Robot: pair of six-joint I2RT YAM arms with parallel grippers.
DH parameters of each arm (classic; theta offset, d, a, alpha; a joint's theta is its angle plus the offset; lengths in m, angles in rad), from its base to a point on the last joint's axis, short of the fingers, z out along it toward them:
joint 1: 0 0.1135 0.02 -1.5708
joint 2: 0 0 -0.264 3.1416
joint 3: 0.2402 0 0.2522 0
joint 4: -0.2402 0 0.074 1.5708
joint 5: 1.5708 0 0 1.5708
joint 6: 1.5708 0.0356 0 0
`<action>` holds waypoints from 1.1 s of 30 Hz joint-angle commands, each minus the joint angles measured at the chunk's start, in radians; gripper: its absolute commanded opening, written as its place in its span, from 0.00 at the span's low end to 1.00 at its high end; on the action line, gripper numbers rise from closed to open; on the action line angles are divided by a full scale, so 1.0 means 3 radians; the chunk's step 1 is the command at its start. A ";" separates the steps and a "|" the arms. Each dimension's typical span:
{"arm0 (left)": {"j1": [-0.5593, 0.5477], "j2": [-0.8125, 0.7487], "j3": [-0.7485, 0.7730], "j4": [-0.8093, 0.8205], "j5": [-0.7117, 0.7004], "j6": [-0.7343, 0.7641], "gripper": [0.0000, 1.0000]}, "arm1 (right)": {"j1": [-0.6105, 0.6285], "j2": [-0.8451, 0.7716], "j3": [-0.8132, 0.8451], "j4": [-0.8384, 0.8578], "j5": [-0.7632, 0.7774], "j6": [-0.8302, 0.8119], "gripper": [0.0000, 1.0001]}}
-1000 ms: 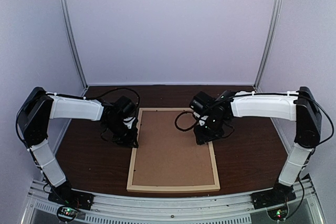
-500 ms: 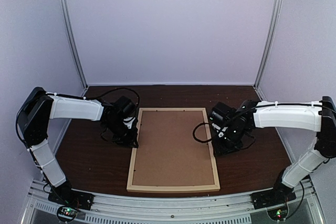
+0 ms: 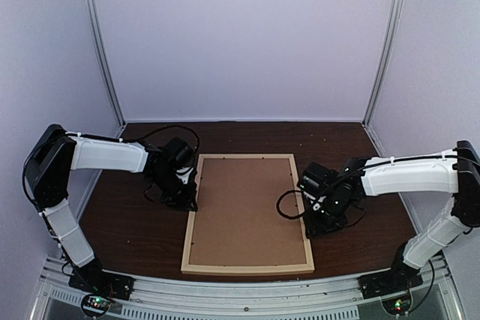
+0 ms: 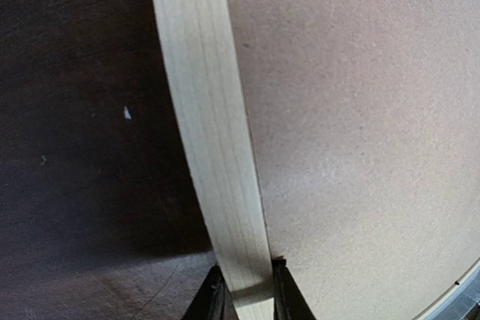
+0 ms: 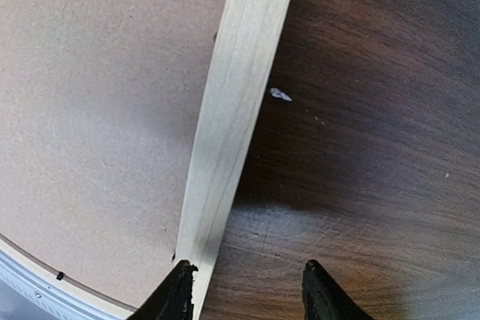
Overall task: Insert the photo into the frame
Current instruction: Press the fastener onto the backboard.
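Note:
The frame [image 3: 247, 268], thin pale wood, lies flat on the dark table with a brown backing board [image 3: 247, 211] filling its opening. The photo is hidden or out of view. My left gripper [image 3: 189, 201] is shut on the frame's left strip [image 4: 217, 148], and its black fingers [image 4: 281, 294] pinch the wood on both sides. My right gripper [image 3: 311, 226] stands open at the right strip [image 5: 232, 125]. Its left fingertip [image 5: 180, 290] is over the strip's inner edge, the other is over bare table, and nothing is gripped.
The brown board [image 4: 360, 125] fills the right of the left wrist view. Dark wooden table [image 5: 375, 110] shows right of the frame. A metal rail [image 3: 247, 290] runs along the near edge, and pale walls close in the back and sides.
My right arm has swung from over the frame's upper right part outward and nearer, down to the middle of the right strip. The left arm and the frame have not moved.

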 commanded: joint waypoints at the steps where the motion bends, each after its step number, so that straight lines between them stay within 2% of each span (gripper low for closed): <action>1: -0.0061 0.0117 -0.0043 -0.0012 0.0036 0.0123 0.17 | 0.0044 0.0171 0.0088 0.0073 0.0009 0.0001 0.50; 24: -0.0063 0.0137 -0.0061 -0.0003 0.0045 0.0130 0.17 | 0.0273 0.0363 0.0157 -0.0131 0.0118 0.0047 0.55; 33: -0.0063 0.0140 -0.0066 -0.0002 0.0047 0.0130 0.17 | 0.0368 0.0487 0.0253 -0.0045 0.0097 0.0097 0.56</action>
